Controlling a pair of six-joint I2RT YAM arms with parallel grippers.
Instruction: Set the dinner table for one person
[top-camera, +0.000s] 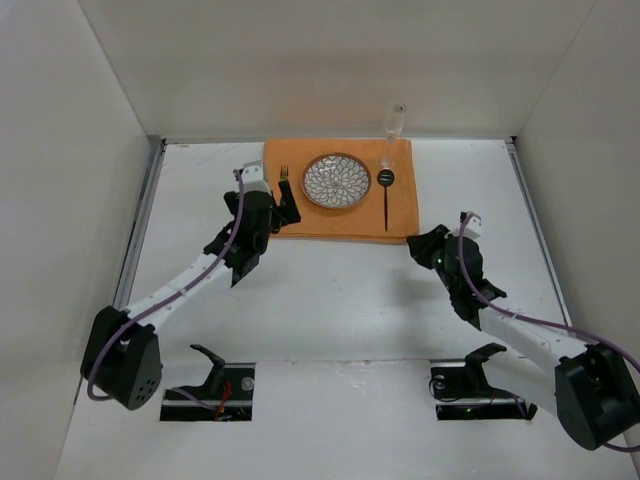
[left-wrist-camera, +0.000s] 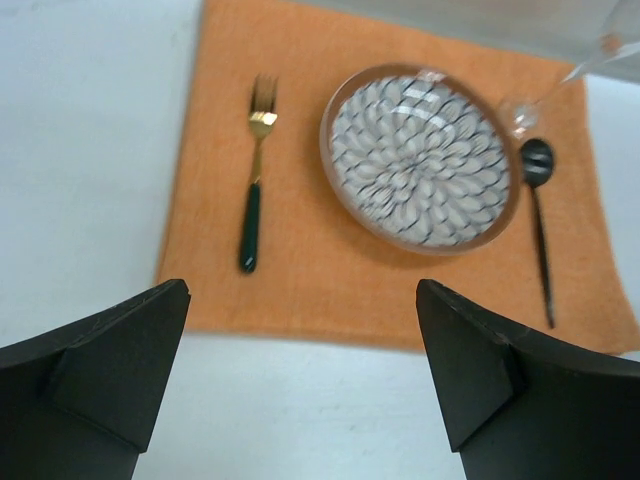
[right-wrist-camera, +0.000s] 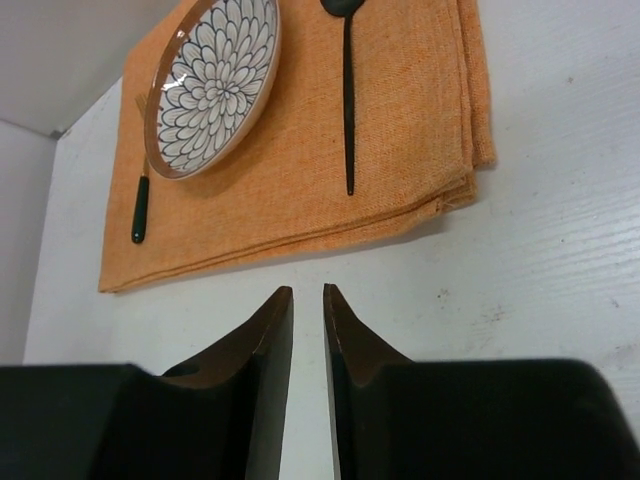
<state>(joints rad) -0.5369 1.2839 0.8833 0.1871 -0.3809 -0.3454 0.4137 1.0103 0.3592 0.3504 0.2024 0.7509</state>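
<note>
The dinner table is a white tabletop with an orange cloth mat at its back middle. On the mat lie a flower-patterned plate, a gold fork with a dark handle to its left and a black spoon to its right. A clear stemmed glass stands at the mat's back right corner. My left gripper is open and empty over the mat's front left edge. My right gripper is shut and empty, just off the mat's front right corner.
Metal rails run along both side edges of the table. White walls enclose the back and sides. Two black stands sit at the near edge by the arm bases.
</note>
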